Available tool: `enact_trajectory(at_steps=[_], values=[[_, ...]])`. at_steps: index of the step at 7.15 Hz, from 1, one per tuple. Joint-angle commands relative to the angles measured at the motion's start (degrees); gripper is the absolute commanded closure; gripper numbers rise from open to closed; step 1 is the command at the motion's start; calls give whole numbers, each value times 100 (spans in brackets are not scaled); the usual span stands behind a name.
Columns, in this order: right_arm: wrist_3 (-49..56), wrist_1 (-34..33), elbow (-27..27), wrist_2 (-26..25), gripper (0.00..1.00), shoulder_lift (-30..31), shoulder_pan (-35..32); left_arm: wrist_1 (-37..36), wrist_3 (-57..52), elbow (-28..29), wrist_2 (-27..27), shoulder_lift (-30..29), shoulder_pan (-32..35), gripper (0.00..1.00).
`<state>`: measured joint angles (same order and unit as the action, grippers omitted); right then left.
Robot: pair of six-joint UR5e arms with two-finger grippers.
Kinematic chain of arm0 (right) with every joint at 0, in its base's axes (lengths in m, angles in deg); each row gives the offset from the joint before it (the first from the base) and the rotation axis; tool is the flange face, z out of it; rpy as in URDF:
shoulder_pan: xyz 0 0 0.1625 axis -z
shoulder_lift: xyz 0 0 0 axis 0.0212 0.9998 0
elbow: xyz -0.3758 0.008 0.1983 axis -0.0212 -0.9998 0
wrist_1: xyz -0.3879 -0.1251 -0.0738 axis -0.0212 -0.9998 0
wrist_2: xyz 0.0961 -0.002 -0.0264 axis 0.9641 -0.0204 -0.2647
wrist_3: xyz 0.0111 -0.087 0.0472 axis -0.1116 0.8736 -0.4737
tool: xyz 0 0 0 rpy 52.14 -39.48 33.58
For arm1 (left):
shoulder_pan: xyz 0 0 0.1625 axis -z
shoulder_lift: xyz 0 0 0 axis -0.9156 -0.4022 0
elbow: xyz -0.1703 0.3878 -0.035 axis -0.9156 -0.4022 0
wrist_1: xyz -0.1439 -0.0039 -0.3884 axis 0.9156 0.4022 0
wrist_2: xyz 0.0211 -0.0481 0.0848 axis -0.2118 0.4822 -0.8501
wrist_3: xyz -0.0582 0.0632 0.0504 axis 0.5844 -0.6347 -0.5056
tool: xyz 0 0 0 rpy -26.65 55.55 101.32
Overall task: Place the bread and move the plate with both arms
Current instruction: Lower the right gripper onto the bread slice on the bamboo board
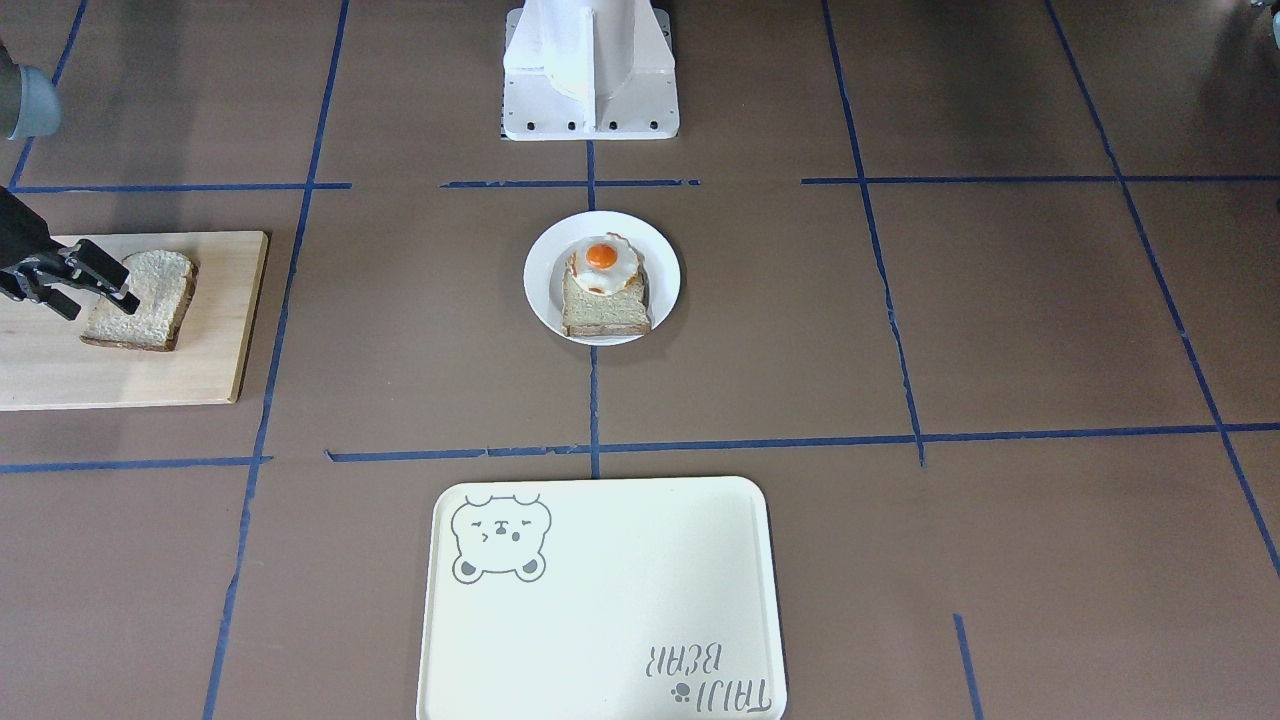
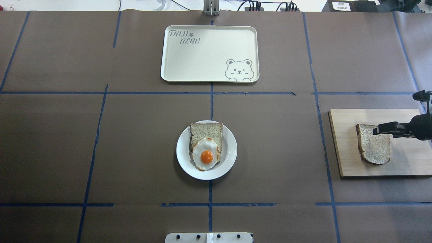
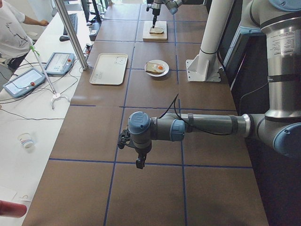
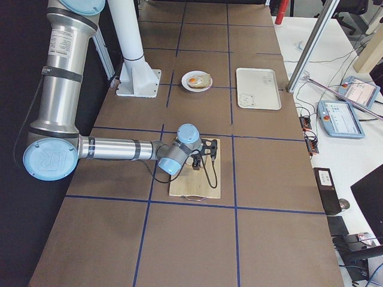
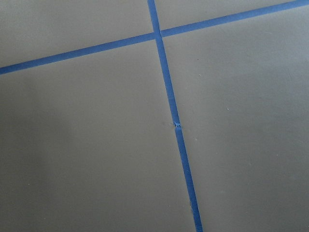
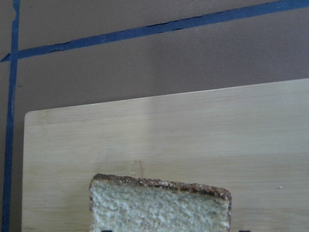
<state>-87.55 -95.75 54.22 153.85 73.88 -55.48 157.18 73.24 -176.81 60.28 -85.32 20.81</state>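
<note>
The bread lies flat on a wooden board at the table's right end; it also shows in the front view and the right wrist view. My right gripper is open and empty, just over the bread's far part, its fingertips spread wide; it also shows in the front view. The white plate sits at the table's middle and carries a paler toast with a fried egg. My left gripper shows only in the left side view, over bare table; I cannot tell its state.
A cream tray with a bear drawing lies beyond the plate on the far side of the table. The white robot base stands at the near middle edge. Blue tape lines cross the brown table.
</note>
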Motion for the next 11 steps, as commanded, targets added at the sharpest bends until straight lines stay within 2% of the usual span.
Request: enact_trajectory(at_steps=[1,6,9,10,11], values=[[0,30,-6,2,14,105,21,6,0,1,0,0,-9,0],[8,30,-67,11,20,211,56,6,0,1,9,0,0,0],[8,30,-68,11,28,202,118,6,-9,1,0,0,-9,0],[0,30,-68,11,36,194,144,6,-9,10,0,0,-9,0],[0,30,-59,11,59,193,153,6,-9,10,0,0,0,0]])
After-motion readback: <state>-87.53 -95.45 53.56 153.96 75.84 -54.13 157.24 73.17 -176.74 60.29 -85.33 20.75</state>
